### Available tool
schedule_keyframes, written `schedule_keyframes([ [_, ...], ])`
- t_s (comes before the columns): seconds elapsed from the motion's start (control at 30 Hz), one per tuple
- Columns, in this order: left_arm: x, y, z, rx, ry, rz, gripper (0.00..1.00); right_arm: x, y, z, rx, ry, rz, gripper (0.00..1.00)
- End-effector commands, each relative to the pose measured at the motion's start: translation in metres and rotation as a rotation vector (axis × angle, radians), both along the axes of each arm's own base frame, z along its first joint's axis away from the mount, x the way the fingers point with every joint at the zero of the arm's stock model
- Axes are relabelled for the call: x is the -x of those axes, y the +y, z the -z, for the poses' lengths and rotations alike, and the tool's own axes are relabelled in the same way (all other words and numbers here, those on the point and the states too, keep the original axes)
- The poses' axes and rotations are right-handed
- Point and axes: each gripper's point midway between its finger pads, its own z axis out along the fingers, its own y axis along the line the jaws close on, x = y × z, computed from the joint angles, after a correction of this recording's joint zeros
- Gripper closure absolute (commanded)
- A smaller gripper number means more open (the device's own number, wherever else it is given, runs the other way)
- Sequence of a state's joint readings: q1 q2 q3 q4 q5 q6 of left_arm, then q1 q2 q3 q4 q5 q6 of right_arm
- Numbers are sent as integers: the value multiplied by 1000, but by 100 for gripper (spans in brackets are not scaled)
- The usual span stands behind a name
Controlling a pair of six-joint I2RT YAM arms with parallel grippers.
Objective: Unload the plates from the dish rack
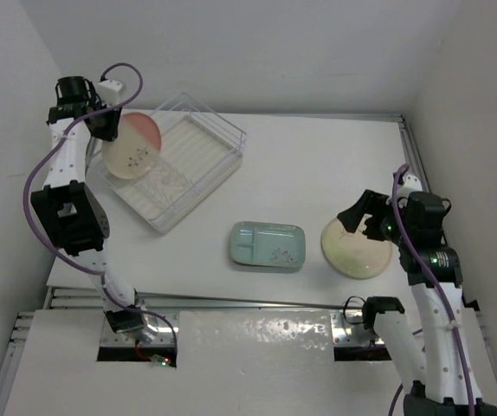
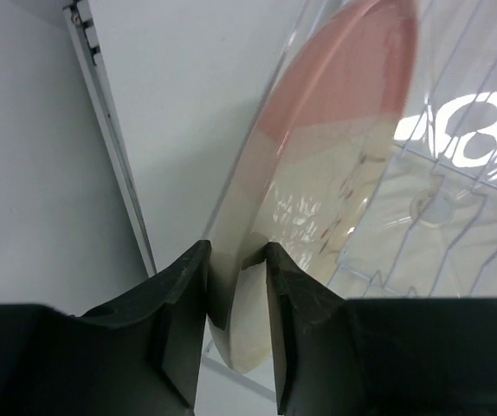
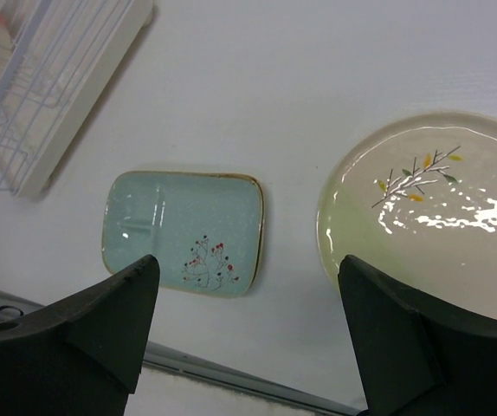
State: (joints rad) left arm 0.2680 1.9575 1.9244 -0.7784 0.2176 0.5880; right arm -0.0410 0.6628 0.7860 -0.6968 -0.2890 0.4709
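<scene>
2 unloaded: teal plate (image 1: 267, 245), cream plate (image 1: 358, 248). 1 pink plate (image 1: 132, 143) stood in dish rack (image 1: 198, 149), left gripper (image 2: 237, 269) clamping its rim; right gripper (image 3: 247, 264) gaped empty.

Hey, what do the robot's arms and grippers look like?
The left arm and right arm have white links and black joint housings, each trailing a purple cable. The left gripper and right gripper have black, wedge-shaped fingers.

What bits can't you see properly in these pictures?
- Left wrist view: the pink-and-cream plate runs off the top edge; the left gripper covers its lower rim, so a firm pinch is unclear.
- Right wrist view: the round sprig plate is cut by the right edge and hidden by the right gripper.
- Top view: the teal plate has marks too small.
</scene>
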Motion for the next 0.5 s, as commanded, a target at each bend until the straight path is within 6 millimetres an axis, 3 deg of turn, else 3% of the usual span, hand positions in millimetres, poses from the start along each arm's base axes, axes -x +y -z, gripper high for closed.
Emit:
schedule_keyframes([
  [0.0, -1, -26, -73, -21, -211, 136, 100, -4, 1, -11, -7, -43, 2, 18],
  [0.07, 3, -35, -90, -8, -256, 175, 100, -5, 1, -11, -10, -45, 2, 18],
  [0.17, 6, -44, -101, 19, -289, 210, 100, -9, 2, -16, -13, -58, -1, 19],
  [0.27, 7, -50, -89, 44, -257, 238, 100, -10, 1, -20, -7, -71, 2, 19],
  [0.47, 2, -36, -83, 1, -238, 185, 100, -10, -3, -21, 21, -91, 6, 19],
])
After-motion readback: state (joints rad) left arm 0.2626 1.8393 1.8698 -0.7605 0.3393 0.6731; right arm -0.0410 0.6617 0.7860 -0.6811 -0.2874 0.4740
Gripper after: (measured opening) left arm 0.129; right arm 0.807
